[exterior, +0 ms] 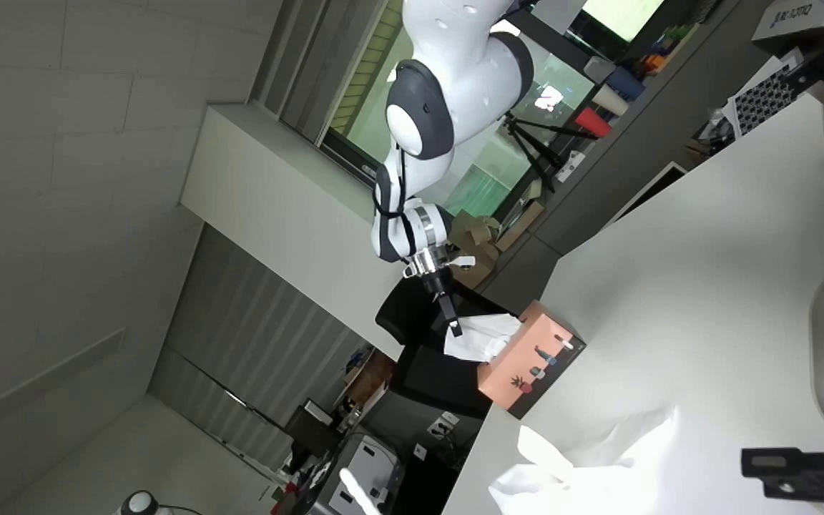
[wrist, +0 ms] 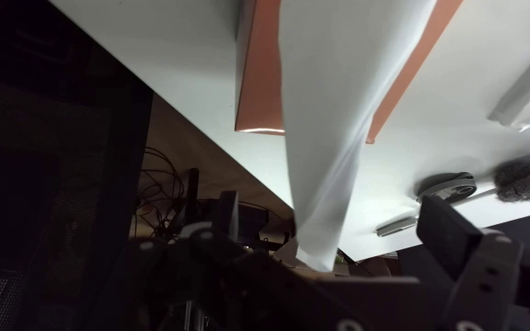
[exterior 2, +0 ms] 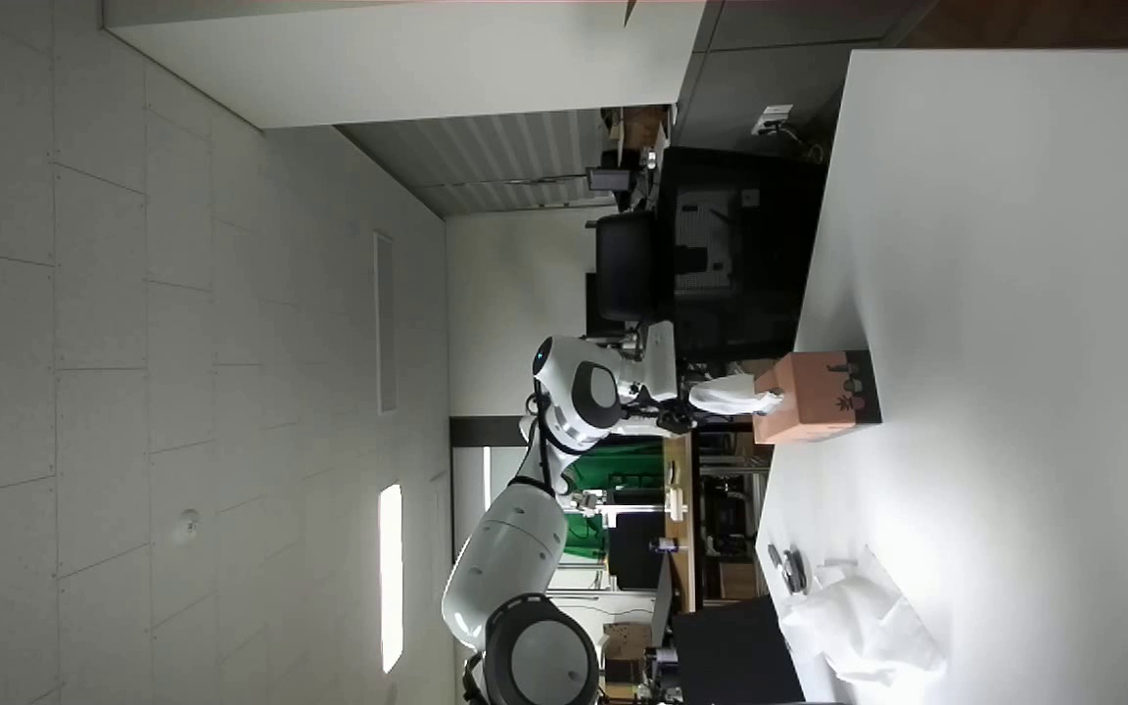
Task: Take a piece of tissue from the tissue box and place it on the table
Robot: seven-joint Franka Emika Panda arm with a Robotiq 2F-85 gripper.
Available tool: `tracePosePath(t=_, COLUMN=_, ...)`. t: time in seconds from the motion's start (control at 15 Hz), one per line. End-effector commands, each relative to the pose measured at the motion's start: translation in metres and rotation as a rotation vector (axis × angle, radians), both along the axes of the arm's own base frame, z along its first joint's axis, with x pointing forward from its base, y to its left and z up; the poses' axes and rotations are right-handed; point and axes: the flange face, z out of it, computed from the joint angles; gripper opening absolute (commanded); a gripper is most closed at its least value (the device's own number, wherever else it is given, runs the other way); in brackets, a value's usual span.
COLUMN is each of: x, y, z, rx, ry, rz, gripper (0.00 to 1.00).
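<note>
The tissue box is salmon-orange with small plant pictures and stands at the table's edge in both exterior views [exterior: 533, 361] [exterior 2: 814, 397]; its top shows in the wrist view [wrist: 260, 92]. A white tissue [exterior: 480, 337] sticks out of its opening; it also shows in an exterior view [exterior 2: 728, 395] and in the wrist view [wrist: 327, 115]. My gripper [wrist: 338, 223] is open, with the tissue's free end between its two fingers and apart from both. In the exterior views, the gripper [exterior: 456, 327] [exterior 2: 679, 418] is at the tissue's free end. The white table [exterior: 705, 286] bears the box.
A crumpled white tissue or cloth [exterior: 598, 479] lies on the table, also seen in an exterior view [exterior 2: 868, 632]. A grey round object [wrist: 449, 186], a small grey bar [wrist: 396, 226] and a dark fuzzy object [wrist: 527, 181] lie near the edge. A black chair [exterior 2: 626, 266] stands beyond.
</note>
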Motion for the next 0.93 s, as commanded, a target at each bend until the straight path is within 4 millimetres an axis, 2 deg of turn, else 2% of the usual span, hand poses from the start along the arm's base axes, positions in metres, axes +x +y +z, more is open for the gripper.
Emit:
tracePosePath(t=0.0, x=-0.0023, y=-0.0003, z=0.0053, rx=0.040, ry=0.074, rz=-0.045, gripper=0.74)
tracePosePath(t=0.67, x=-0.0020, y=-0.0070, z=0.0101, rx=0.045, ry=0.126, rz=-0.150, gripper=0.05)
tracePosePath(t=0.87, x=-0.0030, y=-0.0072, z=0.0108, rx=0.036, ry=0.160, rz=-0.185, gripper=0.00)
